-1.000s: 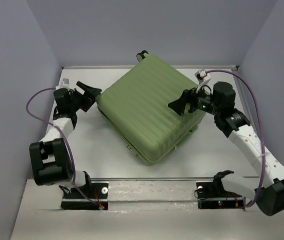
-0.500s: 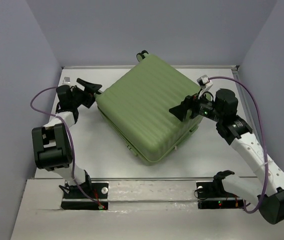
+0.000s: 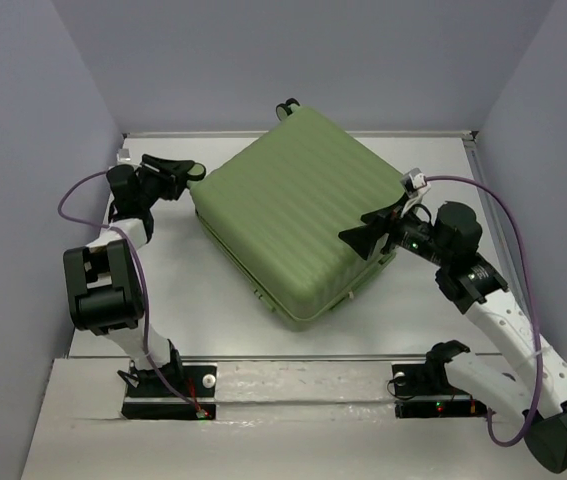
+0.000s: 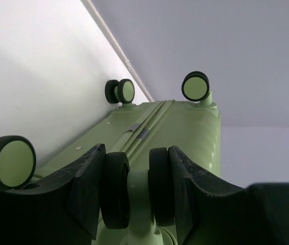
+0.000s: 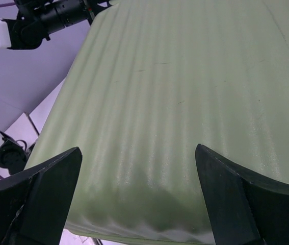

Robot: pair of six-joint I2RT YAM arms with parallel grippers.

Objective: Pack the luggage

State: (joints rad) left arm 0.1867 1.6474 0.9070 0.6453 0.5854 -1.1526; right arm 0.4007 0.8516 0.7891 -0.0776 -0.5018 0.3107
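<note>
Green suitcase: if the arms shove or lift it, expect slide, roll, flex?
The luggage lies flat on its ribbed shell, so likely stiff, sliding on the table rather than rolling; casters hang off the side. It fills much of the table, probably heavy to lift. The left gripper pinches one caster, which may swivel.

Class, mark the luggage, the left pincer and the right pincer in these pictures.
luggage [image 3: 298, 215], top external view, middle of the ribbed shell.
left pincer [image 4: 136, 176], left wrist view, midway between fingertips, around a wheel.
right pincer [image 5: 138, 153], right wrist view, midway between its open fingertips.
</note>
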